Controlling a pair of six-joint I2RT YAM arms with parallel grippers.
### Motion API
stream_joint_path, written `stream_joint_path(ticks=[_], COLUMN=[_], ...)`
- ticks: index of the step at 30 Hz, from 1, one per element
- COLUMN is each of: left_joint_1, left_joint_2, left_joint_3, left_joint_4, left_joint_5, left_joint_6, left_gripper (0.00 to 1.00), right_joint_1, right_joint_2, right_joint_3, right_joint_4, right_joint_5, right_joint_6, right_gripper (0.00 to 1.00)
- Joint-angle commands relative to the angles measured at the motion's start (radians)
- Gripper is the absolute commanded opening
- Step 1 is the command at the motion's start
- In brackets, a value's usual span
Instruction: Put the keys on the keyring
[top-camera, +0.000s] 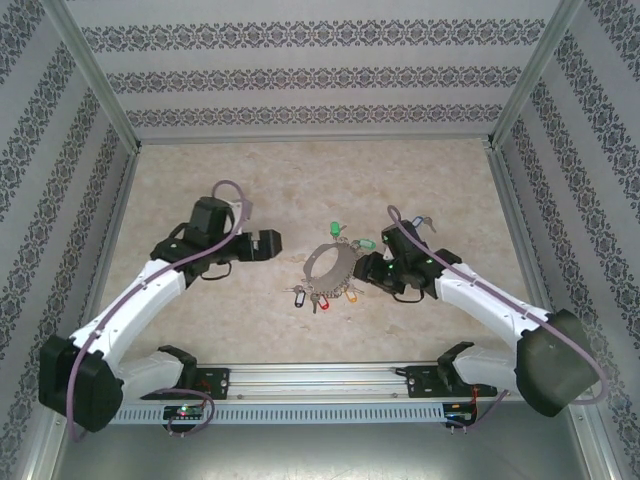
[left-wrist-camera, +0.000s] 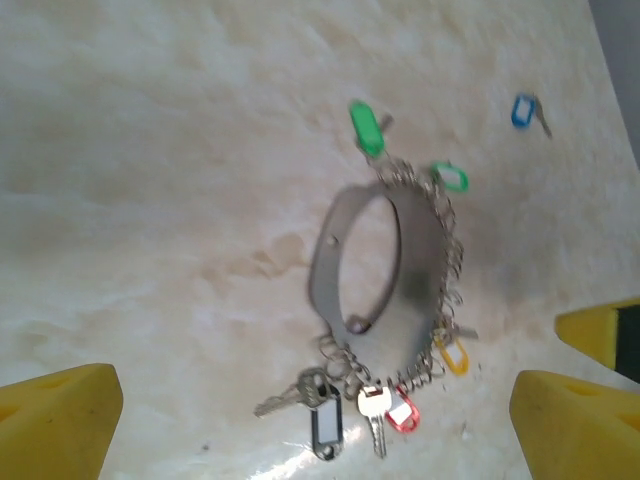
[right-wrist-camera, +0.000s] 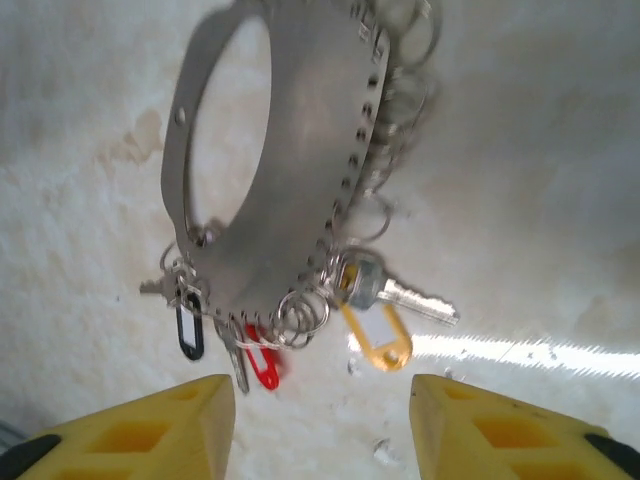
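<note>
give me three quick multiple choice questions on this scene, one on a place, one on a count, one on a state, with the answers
1. Where does the blue-tagged key lie?
A) on the table, apart from the keyring
B) between the left hand's fingers
C) hooked on the keyring

2. How many green tags show in the left wrist view?
A) one
B) two
C) four

3. How does the left hand stand?
A) shut on a key
B) shut on the keyring
C) open, nothing between its fingers

Answers: 1 A, it lies alone on bare table off to the side of the keyring. 2 B, both sit near the keyring's far end. 3 C, its yellow fingers stand wide apart at the picture's two lower corners.
</note>
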Motion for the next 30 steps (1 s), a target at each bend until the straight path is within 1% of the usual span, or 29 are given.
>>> stream_joint_path(ticks=[1,2,4,5,8,9,10,11,13,14,18,21,22,24,25,27,30], left_joint_1=[-0.059,-0.073,-0.088,-0.088,-0.089,-0.089,-0.089,-0.088,-0.088,-0.087,-0.087,-0.087,-0.087,-0.087,-0.087,-0.086,-0.087], left_joint_2=[0.059,0.066,0.052,0.038,-0.017,-0.037,-0.054,-0.071,-0.113,-0.132,-0.198,-0.227,-0.235,-0.269,-0.291,-0.325,-0.353], left_joint_3=[0.038,0.041,0.039,0.034,0.009,-0.001,-0.010,-0.023,-0.044,-0.052,-0.048,-0.061,-0.069,-0.099,-0.114,-0.138,-0.159], left_joint_4=[-0.051,-0.055,-0.055,-0.053,-0.061,-0.071,-0.080,-0.087,-0.100,-0.106,-0.142,-0.150,-0.139,-0.078,-0.044,-0.004,0.010], left_joint_5=[-0.025,-0.045,-0.067,-0.078,-0.122,-0.140,-0.156,-0.178,-0.240,-0.262,-0.289,-0.303,-0.298,-0.262,-0.249,-0.256,-0.290], left_joint_6=[0.026,0.026,0.013,-0.002,-0.026,-0.030,-0.033,-0.036,-0.057,-0.064,-0.065,-0.071,-0.071,-0.072,-0.074,-0.083,-0.089], left_gripper=[1.00,1.00,1.00,1.00,1.00,1.00,1.00,1.00,1.00,1.00,1.00,1.00,1.00,1.00,1.00,1.00,1.00], right_joint_1=[0.021,0.022,0.023,0.028,0.056,0.065,0.069,0.072,0.093,0.110,0.173,0.191,0.204,0.225,0.226,0.222,0.213], right_joint_2=[0.026,0.046,0.086,0.106,0.199,0.242,0.278,0.315,0.365,0.389,0.467,0.485,0.489,0.513,0.515,0.505,0.497], right_joint_3=[-0.006,0.007,0.081,0.120,0.235,0.269,0.289,0.304,0.309,0.308,0.347,0.353,0.347,0.374,0.382,0.397,0.413], right_joint_4=[0.004,0.000,-0.107,-0.160,-0.361,-0.413,-0.430,-0.428,-0.390,-0.372,-0.381,-0.329,-0.302,-0.308,-0.309,-0.311,-0.308], right_joint_5=[-0.039,-0.054,-0.012,0.024,0.202,0.253,0.258,0.247,0.209,0.220,0.351,0.363,0.387,0.468,0.487,0.499,0.484], right_joint_6=[0.196,0.174,0.025,-0.101,-0.493,-0.575,-0.639,-0.688,-0.740,-0.749,-0.781,-0.834,-0.854,-0.883,-0.895,-0.906,-0.917], right_gripper=[0.44,0.41,0.40,0.39,0.39,0.40,0.41,0.40,0.36,0.36,0.37,0.38,0.39,0.39,0.39,0.39,0.39])
